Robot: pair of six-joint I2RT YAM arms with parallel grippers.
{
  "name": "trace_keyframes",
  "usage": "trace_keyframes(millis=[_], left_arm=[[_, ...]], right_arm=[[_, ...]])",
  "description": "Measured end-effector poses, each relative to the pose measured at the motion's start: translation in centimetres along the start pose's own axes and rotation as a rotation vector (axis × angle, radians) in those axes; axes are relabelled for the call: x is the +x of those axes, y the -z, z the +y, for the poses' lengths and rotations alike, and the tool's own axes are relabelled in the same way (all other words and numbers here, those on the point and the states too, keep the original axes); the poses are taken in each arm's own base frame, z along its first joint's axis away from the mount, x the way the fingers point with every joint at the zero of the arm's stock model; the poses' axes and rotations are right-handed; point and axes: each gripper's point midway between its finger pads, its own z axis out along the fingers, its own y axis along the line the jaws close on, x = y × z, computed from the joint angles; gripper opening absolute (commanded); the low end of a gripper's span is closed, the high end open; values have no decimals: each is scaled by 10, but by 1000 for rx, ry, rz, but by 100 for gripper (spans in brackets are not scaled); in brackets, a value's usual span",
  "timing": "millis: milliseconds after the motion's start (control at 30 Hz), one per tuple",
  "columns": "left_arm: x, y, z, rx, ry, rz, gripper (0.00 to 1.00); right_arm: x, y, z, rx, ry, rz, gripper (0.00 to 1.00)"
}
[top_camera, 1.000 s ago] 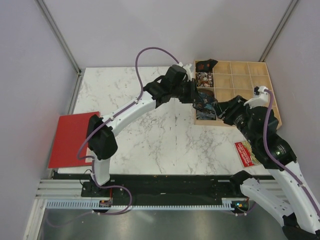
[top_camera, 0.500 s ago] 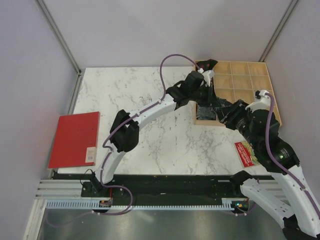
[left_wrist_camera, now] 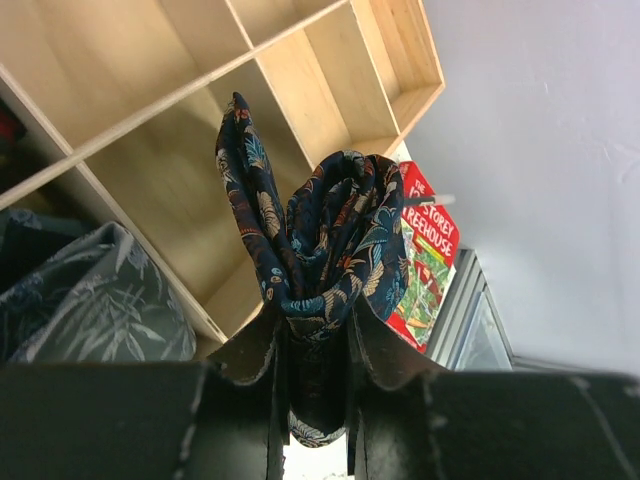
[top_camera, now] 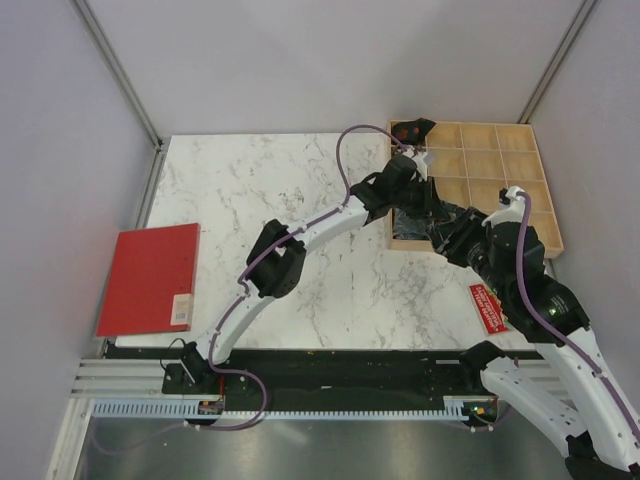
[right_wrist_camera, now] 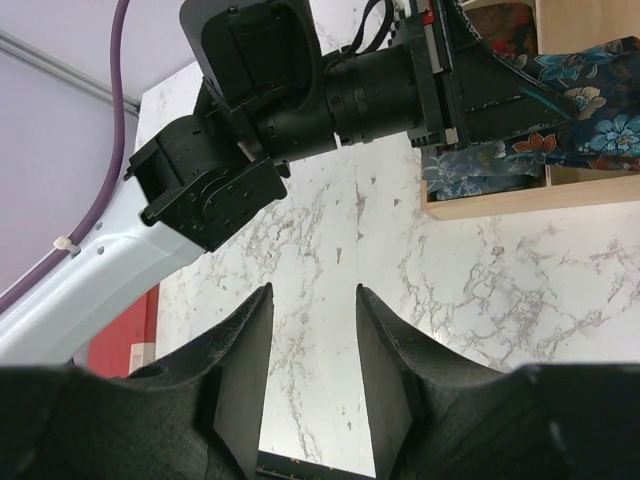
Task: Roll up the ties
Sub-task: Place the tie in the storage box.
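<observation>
The left arm [top_camera: 320, 223] has reached farther over the tray [top_camera: 545, 190] at the desk's [top_camera: 250, 190] far right corner. The left jaws pinch the rolled tie [left_wrist_camera: 330, 240] above an empty compartment, likely ready for placing. The right jaws are spread and empty nearby.

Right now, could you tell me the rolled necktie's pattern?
Colourful floral print on dark rolled fabric necktie; left wrist view.

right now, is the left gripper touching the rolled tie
Touching. The left wrist view shows the left gripper pinching the rolled tie from both sides.
</observation>
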Motion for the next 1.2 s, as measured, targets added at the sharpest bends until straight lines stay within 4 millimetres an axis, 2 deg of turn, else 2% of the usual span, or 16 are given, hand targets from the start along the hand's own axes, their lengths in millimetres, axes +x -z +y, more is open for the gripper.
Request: trace_keyframes(millis=[233, 500, 700, 900, 1200], left_arm=[[6, -20, 21, -35, 5, -25, 2], [16, -33, 18, -128, -26, -82, 2], [10, -29, 26, -279, -63, -149, 2], [8, -21, 49, -417, -65, -183, 2], [4, -21, 36, -370, -79, -162, 2]], right_arm=[[9, -5, -7, 19, 6, 21, 46], [15, -9, -11, 32, 9, 36, 46], [16, -9, -12, 33, 10, 40, 46], [19, -11, -13, 36, 12, 51, 46], [23, -13, -14, 36, 12, 60, 46]])
